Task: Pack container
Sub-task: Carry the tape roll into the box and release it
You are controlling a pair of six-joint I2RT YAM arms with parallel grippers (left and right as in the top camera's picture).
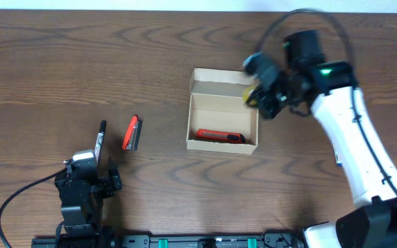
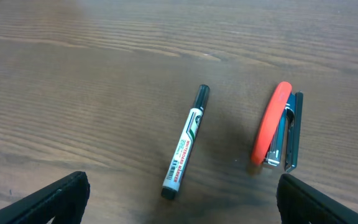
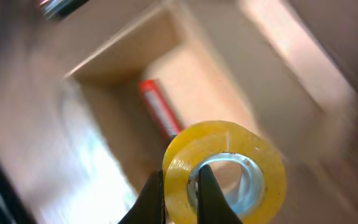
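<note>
The container [image 1: 222, 140] is an open tan cardboard box at table centre, its flap lid folded back. A red tool [image 1: 220, 136] lies inside it; in the right wrist view it shows as a red bar [image 3: 157, 112] in the box [image 3: 117, 62]. My right gripper [image 1: 259, 96] hovers over the box's right rim, shut on a yellow tape roll [image 3: 229, 168], one finger through its hole [image 3: 180, 193]. My left gripper [image 1: 88, 165] is open near the front left, in front of a black-and-white marker [image 2: 185, 144] and a red stapler [image 2: 277, 134].
The marker [image 1: 100, 138] and stapler [image 1: 132, 133] lie on the wooden table to the left of the box. The right arm's white link [image 1: 353, 138] runs from the front right corner to the box.
</note>
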